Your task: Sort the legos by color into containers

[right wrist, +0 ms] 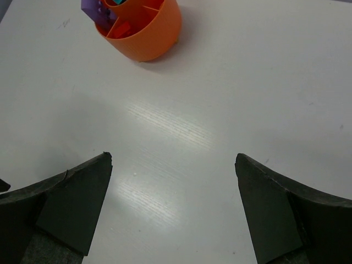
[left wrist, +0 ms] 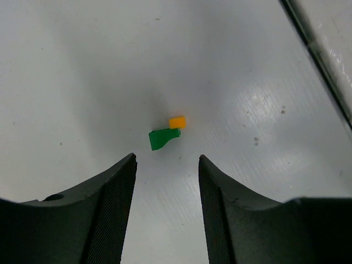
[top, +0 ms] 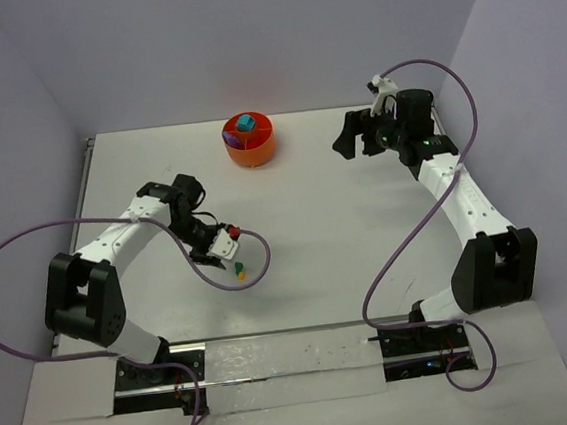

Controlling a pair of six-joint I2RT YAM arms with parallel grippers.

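A green lego (left wrist: 162, 138) and an orange-yellow lego (left wrist: 177, 121) lie touching on the white table, just ahead of my left gripper (left wrist: 167, 159). Its jaws stand apart with only bare table between them. From above, the pair (top: 239, 270) shows as a small speck by the left gripper (top: 231, 256). The orange tub (top: 249, 140) stands at the back; a teal lego (top: 245, 124) and a purple lego (right wrist: 91, 8) sit in it. My right gripper (right wrist: 173, 157) hangs open and empty, some way short of the tub (right wrist: 146, 33).
A purple cable (top: 253, 266) loops in the air above the two loose legos. Grey walls close in the table at the back and both sides. A dark table edge (left wrist: 319, 60) runs past the upper right in the left wrist view.
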